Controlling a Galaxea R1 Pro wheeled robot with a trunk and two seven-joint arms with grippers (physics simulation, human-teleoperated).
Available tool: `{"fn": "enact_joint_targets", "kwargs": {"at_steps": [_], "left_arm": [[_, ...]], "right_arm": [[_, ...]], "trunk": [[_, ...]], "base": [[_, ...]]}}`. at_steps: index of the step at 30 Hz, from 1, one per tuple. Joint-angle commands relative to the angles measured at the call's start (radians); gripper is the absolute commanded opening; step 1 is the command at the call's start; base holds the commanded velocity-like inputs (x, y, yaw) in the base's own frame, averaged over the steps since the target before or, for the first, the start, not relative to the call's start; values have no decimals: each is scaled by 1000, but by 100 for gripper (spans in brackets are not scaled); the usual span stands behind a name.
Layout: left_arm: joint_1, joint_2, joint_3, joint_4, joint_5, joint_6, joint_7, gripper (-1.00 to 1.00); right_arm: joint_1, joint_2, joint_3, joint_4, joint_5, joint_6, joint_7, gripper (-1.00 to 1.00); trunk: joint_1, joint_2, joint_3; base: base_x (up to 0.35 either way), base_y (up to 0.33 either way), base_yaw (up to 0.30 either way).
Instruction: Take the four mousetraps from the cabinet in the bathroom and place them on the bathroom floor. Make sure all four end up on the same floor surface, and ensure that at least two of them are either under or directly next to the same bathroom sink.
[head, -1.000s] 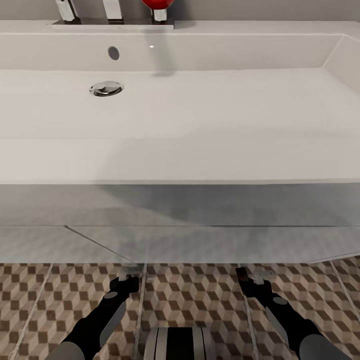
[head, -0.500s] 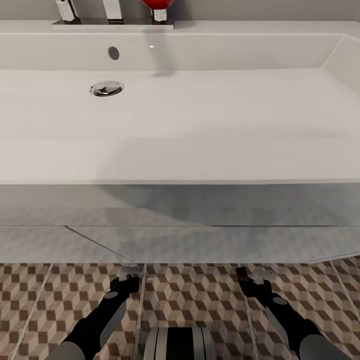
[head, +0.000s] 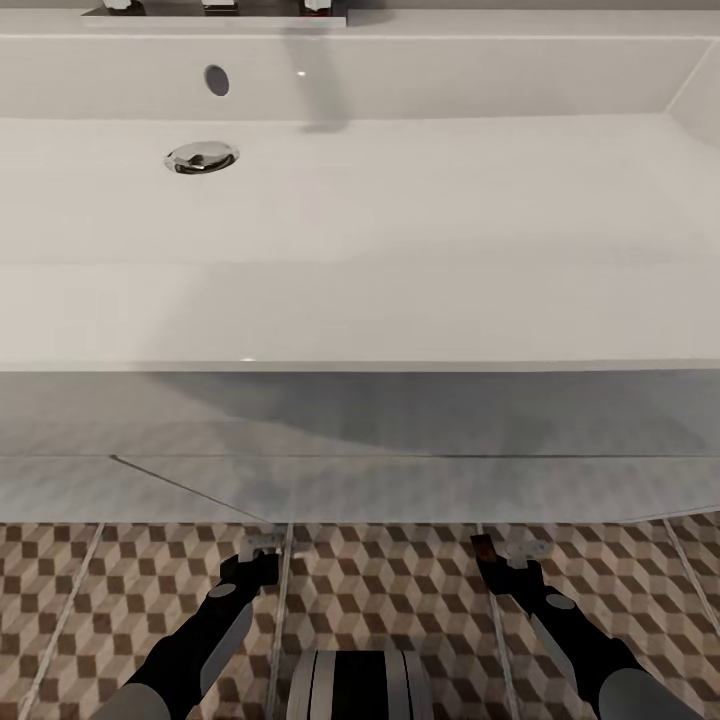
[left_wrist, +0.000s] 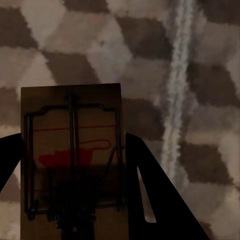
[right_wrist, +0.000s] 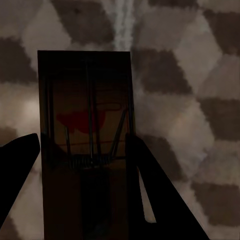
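Since 0.5 s earlier the head camera had come slightly closer to the sink: the sink (head: 400, 200) looked larger in the frame, its drain (head: 201, 157) had shifted up and a little left, and the tap bases and the red object at the top edge had nearly slid out of view, while both arms kept the same places at the bottom of the frame. The wide white basin filled the upper half of the head view, with the pale vanity front (head: 360, 440) below it and the cube-patterned bathroom floor (head: 380, 590) across the lower strip. The left gripper (head: 262, 548) hung at lower left of centre, just in front of the vanity front, and the right gripper (head: 505, 552) at lower right of centre. In the left wrist view, a mousetrap (left_wrist: 72, 160) lay between the 2 dark fingers (left_wrist: 150, 195), which pressed against its long edges, so that gripper was clamped on the board above the floor tiles (left_wrist: 150, 60). In the right wrist view, a second mousetrap (right_wrist: 85, 140) was likewise pinched between the fingers (right_wrist: 155, 195), darker in shadow, over the tiles (right_wrist: 200, 75).
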Motion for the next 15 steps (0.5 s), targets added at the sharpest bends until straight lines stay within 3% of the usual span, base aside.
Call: {"fn": "enact_joint_targets", "kwargs": {"at_steps": [1,15], "left_arm": [[0,0,0,0,-3,1,2,-100],[0,-1,1,-2,-1,-6,2,-100]], "right_arm": [[0,0,0,0,0,0,0,-100],[0,0,-1,-1,2,-1,0,-100]], "trunk": [[0,0,0],[0,0,0]], "base": [[0,0,0],[0,0,0]]}}
